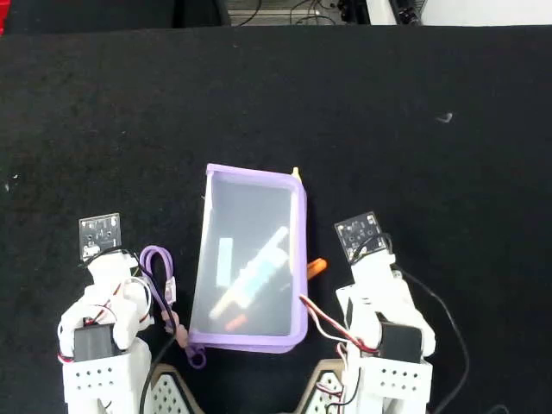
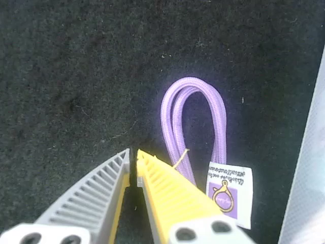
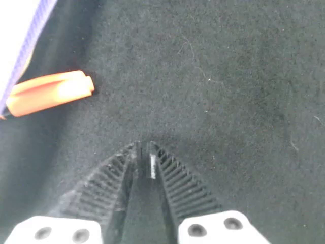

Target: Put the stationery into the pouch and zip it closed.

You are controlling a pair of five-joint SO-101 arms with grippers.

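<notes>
Closest in, left gripper [image 2: 133, 155]: yellow and grey fingers drawn nearly tip to tip, gripping nothing, poised low over the black bench [image 1: 431, 172], just beside the purple strap [image 2: 195, 117] and its white tag [image 2: 229, 192]. Same with the right gripper [image 3: 143, 147]: dark fingers pinched to a sliver, empty, near an orange pen [image 3: 51, 92]. Between the two arms, pouch [image 1: 250, 342] lying flat, clear face up, with several pieces of stationery [image 1: 254, 280] visible through it.

Likeliest trouble: orange pen poking out past the pouch's side edge nearest the right arm, one end tucked at the purple border. Cannot tell whether inside the opening or merely under the rim. Either way, probably in the zip's path, with a risk of jammed teeth or a pen squeezed back out if zipped against. Also worth watching: strap loop right by the left fingers, easy to snag, enough to drag the pouch askew. No hold on the pouch at present, so likely to slide over the cloth under a one-sided tug.

For room: broad stretch of bench beyond the pouch and out to both sides, far edge well apart. Tight only toward the arm bases, pouch's near border close to them.
</notes>
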